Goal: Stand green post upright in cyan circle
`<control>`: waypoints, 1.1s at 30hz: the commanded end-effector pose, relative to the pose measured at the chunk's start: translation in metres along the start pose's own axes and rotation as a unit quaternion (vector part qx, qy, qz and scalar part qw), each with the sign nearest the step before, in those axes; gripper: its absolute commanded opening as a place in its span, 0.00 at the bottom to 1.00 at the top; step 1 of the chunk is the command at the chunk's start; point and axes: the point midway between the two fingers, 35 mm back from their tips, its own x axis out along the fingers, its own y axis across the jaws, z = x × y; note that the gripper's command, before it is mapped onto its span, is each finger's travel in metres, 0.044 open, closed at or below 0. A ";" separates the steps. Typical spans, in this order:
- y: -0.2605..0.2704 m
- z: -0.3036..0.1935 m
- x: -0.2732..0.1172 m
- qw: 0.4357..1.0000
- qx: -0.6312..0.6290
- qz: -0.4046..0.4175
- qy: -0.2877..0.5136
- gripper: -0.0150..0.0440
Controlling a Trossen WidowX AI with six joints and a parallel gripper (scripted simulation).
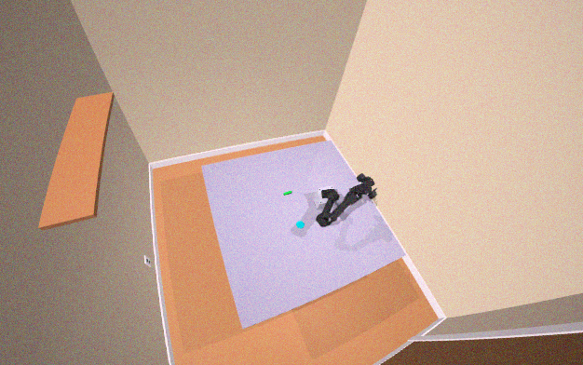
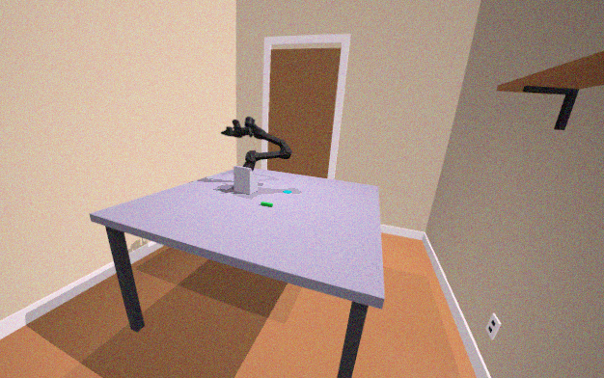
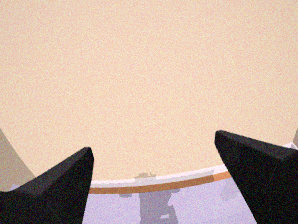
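The claw (image 1: 373, 185) (image 2: 226, 130) (image 3: 154, 147) is raised above the counter (image 1: 261, 270) (image 2: 309, 231) (image 3: 112, 210), over by the cream wall (image 1: 466, 140) (image 2: 121, 96) (image 3: 150, 75), with its fingers spread wide and nothing between them. It points at that wall, away from the work. Inward from it, the arm (image 1: 344, 205) (image 2: 270, 140) folds back over its own base, and a pale upright block (image 1: 321, 196) (image 2: 243, 180) stands close by the base. Beyond that block, on the side away from the claw, the green post (image 1: 288, 193) (image 2: 266, 204) lies on its side on the counter, well apart from the fingers. In the top view it is almost straight left of the claw, its long axis running nearly left to right, the right end slightly higher in the view, so roughly along the line between the two. The cyan circle (image 1: 300, 224) (image 2: 288, 192) lies flat off the post's long side, below it in that view and a little right. The step in hand looks to be the approach: the claw must swing round to face the post, clearing the block, and descend with its fingers across the post's narrow width. Standing it up will then take a quarter turn; a crosswise error at the grasp would likely leave it leaning.
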 end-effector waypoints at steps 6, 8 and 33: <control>0.047 0.015 0.004 0.993 -0.054 0.101 -0.009 0.67; 0.079 0.023 0.002 0.982 -0.091 0.167 -0.015 0.65; 0.372 -0.059 -0.239 0.483 -0.552 0.678 -0.050 0.65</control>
